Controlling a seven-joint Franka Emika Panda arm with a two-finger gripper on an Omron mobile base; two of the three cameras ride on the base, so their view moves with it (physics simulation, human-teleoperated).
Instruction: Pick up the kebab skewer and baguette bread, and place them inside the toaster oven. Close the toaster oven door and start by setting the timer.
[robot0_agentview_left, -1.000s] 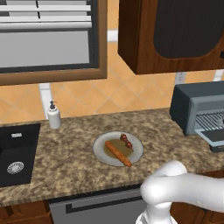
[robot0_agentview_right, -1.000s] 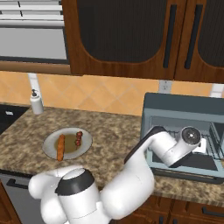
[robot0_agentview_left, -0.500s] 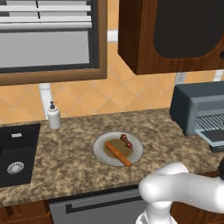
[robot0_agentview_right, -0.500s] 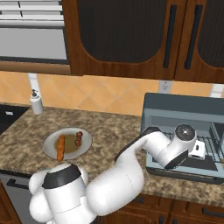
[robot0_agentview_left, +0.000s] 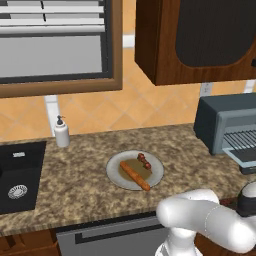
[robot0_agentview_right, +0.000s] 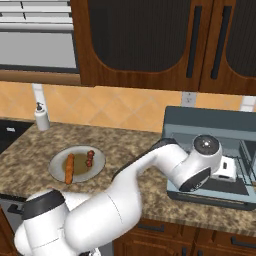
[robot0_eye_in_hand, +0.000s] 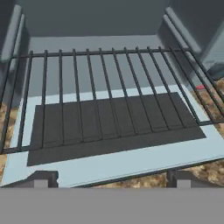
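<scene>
The kebab skewer (robot0_agentview_left: 144, 160) (robot0_agentview_right: 90, 157) and the baguette bread (robot0_agentview_left: 134, 176) (robot0_agentview_right: 69, 168) lie side by side on a grey plate (robot0_agentview_left: 115, 172) (robot0_agentview_right: 98, 163). At the right of the counter stands the toaster oven (robot0_agentview_left: 219, 119) (robot0_agentview_right: 210, 122). The toaster oven door (robot0_agentview_right: 205, 193) (robot0_eye_in_hand: 118, 159) is folded down flat, and a wire rack (robot0_eye_in_hand: 100, 87) is slid out over it. My gripper (robot0_agentview_right: 231, 171) (robot0_eye_in_hand: 112, 179) hovers over that open door, far from the plate. It is open, with nothing between its fingertips (robot0_eye_in_hand: 43, 178).
A white soap dispenser (robot0_agentview_left: 61, 132) (robot0_agentview_right: 41, 117) stands by the wall at the left, beside a black sink (robot0_agentview_left: 17, 175). Wooden cabinets (robot0_agentview_right: 150, 45) hang above the counter. Bare granite (robot0_agentview_left: 80, 170) lies around the plate.
My arm has moved to the left, and the hand has shifted slightly over the open oven door. The plate, skewer and bread have not moved.
</scene>
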